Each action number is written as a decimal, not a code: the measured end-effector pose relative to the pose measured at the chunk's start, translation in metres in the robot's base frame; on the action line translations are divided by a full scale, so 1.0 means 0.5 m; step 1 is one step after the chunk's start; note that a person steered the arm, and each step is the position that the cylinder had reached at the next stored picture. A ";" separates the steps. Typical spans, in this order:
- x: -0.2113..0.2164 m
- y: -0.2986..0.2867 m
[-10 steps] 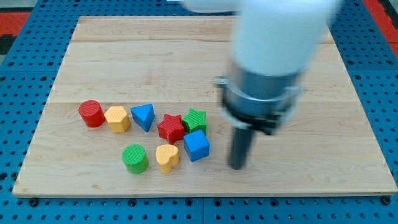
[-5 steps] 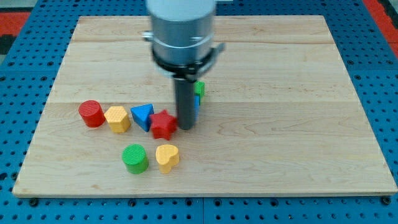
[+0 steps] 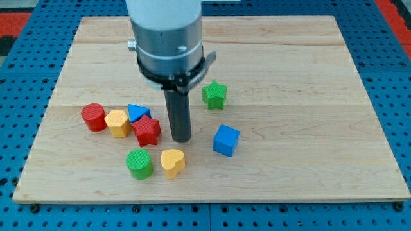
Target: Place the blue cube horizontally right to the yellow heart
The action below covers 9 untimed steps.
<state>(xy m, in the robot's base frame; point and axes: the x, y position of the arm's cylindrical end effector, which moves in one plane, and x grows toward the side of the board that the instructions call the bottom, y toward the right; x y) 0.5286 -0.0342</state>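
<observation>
The blue cube (image 3: 226, 140) lies on the wooden board, right of my rod and a little above the level of the yellow heart (image 3: 172, 162), which sits near the view's bottom. My tip (image 3: 182, 138) rests on the board between the red star (image 3: 147, 131) on its left and the blue cube on its right, just above the yellow heart. A gap separates the tip from the cube. The tip stands close to the red star; I cannot tell if they touch.
A red cylinder (image 3: 94, 117), a yellow hexagon block (image 3: 118, 122) and a blue triangle (image 3: 137, 112) form a row left of the red star. A green cylinder (image 3: 139, 163) stands left of the heart. A green star (image 3: 214, 95) lies up right of the rod.
The rod swept left across the cluster. The blue cube ended up to the right and slightly higher, the green star moved up right, the red star was pushed left against the blue triangle.
</observation>
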 end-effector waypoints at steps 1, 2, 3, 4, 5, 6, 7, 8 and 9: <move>0.051 0.146; 0.046 0.123; -0.034 0.062; -0.064 0.125; -0.006 0.258; -0.102 0.238; -0.023 0.362; -0.002 0.393; -0.043 0.524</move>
<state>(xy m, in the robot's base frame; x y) 0.5070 0.2279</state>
